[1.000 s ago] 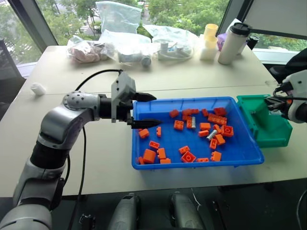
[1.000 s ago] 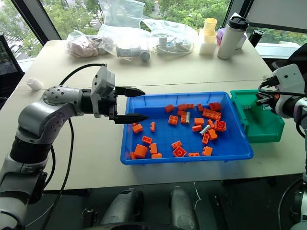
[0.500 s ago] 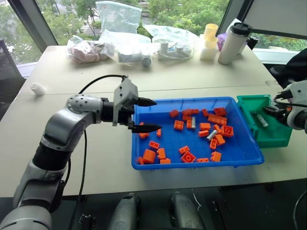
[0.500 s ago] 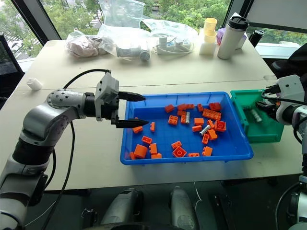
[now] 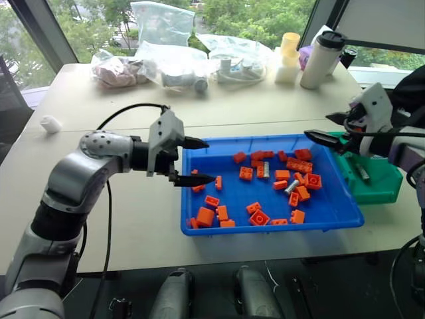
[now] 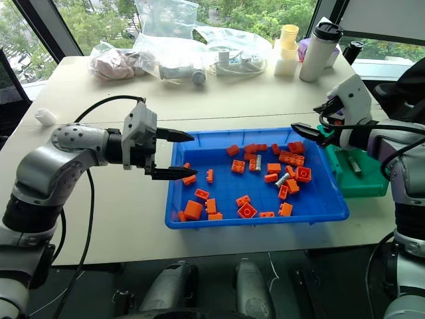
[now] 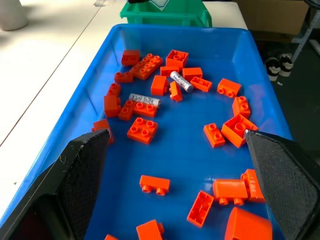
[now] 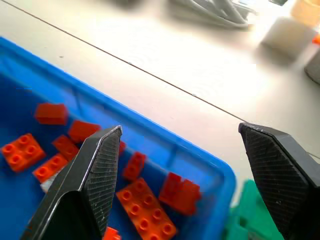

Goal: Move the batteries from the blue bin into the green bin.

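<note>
My two head views look forward and down on the blue bin (image 5: pixel 272 229) from its near long side. My left wrist view looks close along the bin toward the green bin (image 7: pixel 165 15). My right wrist view faces the bin's far corner. All share its interior.

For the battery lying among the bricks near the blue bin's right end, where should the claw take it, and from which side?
Probably at mid-length of the battery, from above, fingers across its narrow width: it lies flat and slanted, with orange bricks crowding its lower end.
</note>
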`<state>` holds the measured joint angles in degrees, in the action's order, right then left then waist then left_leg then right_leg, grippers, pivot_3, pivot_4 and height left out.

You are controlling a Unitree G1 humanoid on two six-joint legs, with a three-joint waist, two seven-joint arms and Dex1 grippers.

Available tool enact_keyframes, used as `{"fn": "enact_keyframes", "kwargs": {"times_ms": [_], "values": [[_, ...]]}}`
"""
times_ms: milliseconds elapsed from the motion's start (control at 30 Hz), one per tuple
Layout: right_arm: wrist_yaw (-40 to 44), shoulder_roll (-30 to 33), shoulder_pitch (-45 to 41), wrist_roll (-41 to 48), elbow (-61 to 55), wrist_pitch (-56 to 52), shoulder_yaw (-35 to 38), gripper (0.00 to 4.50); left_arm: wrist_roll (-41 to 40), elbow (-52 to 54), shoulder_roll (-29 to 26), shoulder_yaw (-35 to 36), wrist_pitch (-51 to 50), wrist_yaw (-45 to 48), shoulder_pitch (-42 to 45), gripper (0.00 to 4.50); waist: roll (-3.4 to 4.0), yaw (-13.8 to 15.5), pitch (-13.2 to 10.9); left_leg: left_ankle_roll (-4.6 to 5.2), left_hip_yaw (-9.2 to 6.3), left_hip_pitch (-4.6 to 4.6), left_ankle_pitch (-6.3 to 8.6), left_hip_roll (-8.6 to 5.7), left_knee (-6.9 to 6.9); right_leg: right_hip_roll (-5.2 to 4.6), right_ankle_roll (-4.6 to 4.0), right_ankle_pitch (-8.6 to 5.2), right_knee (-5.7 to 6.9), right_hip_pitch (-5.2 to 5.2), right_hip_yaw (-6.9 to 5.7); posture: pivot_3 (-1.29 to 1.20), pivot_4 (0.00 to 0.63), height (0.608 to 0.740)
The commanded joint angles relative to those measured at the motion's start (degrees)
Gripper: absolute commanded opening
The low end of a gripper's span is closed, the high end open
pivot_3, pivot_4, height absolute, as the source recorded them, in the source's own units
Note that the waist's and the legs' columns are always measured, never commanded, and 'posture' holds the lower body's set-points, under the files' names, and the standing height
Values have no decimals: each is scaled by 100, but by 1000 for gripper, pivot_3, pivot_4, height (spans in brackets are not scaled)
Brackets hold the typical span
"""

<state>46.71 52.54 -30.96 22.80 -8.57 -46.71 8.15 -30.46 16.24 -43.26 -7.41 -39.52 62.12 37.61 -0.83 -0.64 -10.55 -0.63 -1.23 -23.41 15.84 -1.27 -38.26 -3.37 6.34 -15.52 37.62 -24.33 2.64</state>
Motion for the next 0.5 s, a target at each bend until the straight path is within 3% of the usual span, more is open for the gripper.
{"fn": "enact_keyframes", "kwargs": {"times_ms": [33,133,500], "values": [[623,111,225,-29,-194,393,-513,3852,-51,253,-287,242,-31,133,35,4500,-1,36,0,0,-2,-1,0,-5,0,-7,0,0,-4,4,-3,0,150,740],[1340,205,197,-179,151,946,-998,4478,-106,325,-472,276,-60,219,28,4500,-2,22,-1,2,2,-2,1,-15,-6,-19,1,0,-9,9,-4,0,150,740],[2913,-244,-989,-1137,2282,2631,-2263,4478,-349,1077,-709,214,-451,280,-133,4500,-1,-43,-2,1,3,0,1,-2,-1,-5,1,0,-7,2,-4,0,150,740]]}}
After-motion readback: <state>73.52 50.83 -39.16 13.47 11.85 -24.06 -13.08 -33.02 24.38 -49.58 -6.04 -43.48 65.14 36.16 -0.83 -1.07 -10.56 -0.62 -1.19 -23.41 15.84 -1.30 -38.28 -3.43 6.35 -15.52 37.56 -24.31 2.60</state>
